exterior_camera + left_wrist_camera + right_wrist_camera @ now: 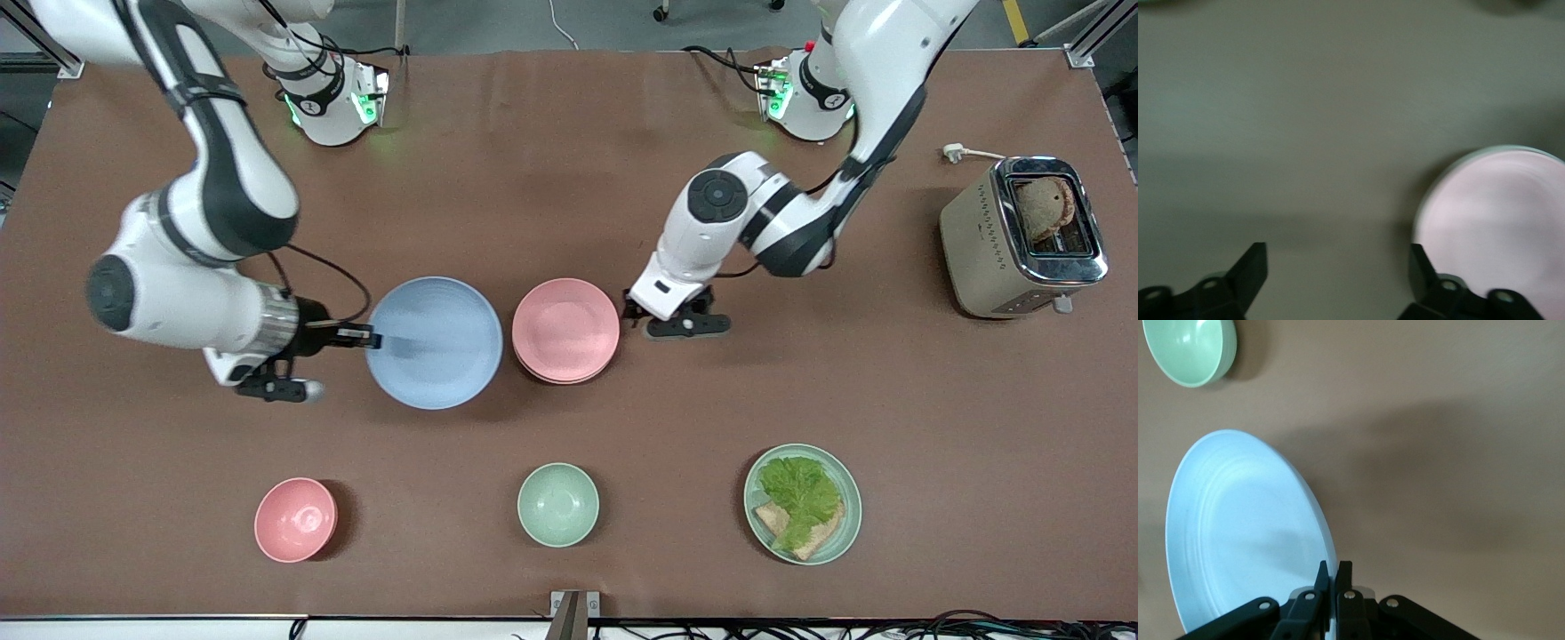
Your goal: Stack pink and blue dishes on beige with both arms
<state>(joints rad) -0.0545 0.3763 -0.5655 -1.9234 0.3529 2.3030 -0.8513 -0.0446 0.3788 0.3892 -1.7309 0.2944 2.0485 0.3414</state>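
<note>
The right hand (pixel 372 339) pinches the blue plate (pixel 435 342) at its nine o'clock rim, lifted beside the pink plate (pixel 565 328), which sits on the beige (pixel 558 377). So thin a grip may let it tip or slide. The left hand (pixel 680 313), spread, hovers at pink's three o'clock.

Even overhead light, soft shadows, left wrist view blurred

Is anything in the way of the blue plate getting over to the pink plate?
No. The right gripper holds the round light blue plate by its rim, beside the round pale pink plate, with only bare brown table between them.
</note>
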